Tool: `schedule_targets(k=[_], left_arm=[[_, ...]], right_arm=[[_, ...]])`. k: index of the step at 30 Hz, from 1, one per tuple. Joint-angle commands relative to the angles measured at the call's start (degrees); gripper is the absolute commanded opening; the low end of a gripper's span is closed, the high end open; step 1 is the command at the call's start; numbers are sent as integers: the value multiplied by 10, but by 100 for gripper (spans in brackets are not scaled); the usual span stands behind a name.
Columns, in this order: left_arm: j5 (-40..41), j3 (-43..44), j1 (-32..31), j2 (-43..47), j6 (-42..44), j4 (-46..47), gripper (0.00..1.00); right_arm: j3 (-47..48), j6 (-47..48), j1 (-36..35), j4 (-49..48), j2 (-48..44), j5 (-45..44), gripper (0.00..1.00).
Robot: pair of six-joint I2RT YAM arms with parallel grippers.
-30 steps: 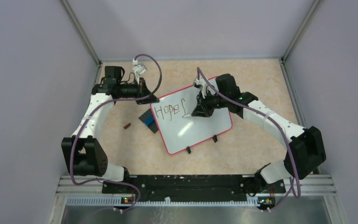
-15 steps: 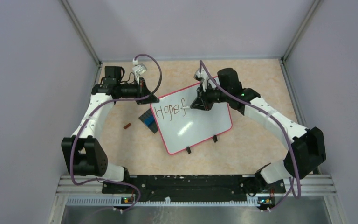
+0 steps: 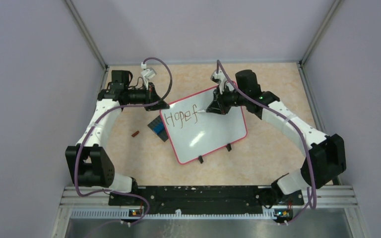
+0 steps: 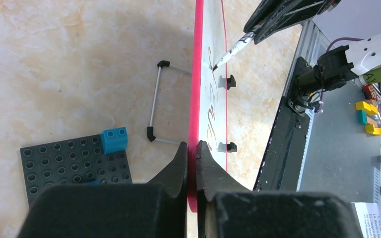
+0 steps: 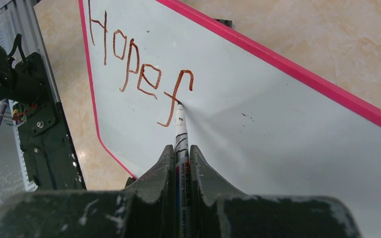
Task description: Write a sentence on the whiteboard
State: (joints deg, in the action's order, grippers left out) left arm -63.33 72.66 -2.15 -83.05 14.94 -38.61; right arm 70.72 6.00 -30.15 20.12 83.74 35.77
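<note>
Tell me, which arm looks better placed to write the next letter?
Right. The right gripper grips the marker, its tip touching the whiteboard at the "f" of the sentence. The left gripper is shut on the whiteboard's edge, seemingly steadying it.

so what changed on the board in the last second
The right gripper, shut on the marker, drew back and rightward across the whiteboard, adding the crossbar to the f after Hope. The left gripper stayed clamped on its pink edge; board unmoved.
</note>
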Motion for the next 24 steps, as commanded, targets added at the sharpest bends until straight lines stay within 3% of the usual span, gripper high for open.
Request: schedule_targets(k=[1,12,24], left_arm=[[41,-10,-4,-1,15,2,0],[38,-10,-4,-1,13,3,0],[38,-9,-4,0,12,4,0]], right_arm=[[17,24,21,-2,-13,-22,0],[8,6,36,-14,-48,42,0],[15,11,41,-10,-26,28,0]])
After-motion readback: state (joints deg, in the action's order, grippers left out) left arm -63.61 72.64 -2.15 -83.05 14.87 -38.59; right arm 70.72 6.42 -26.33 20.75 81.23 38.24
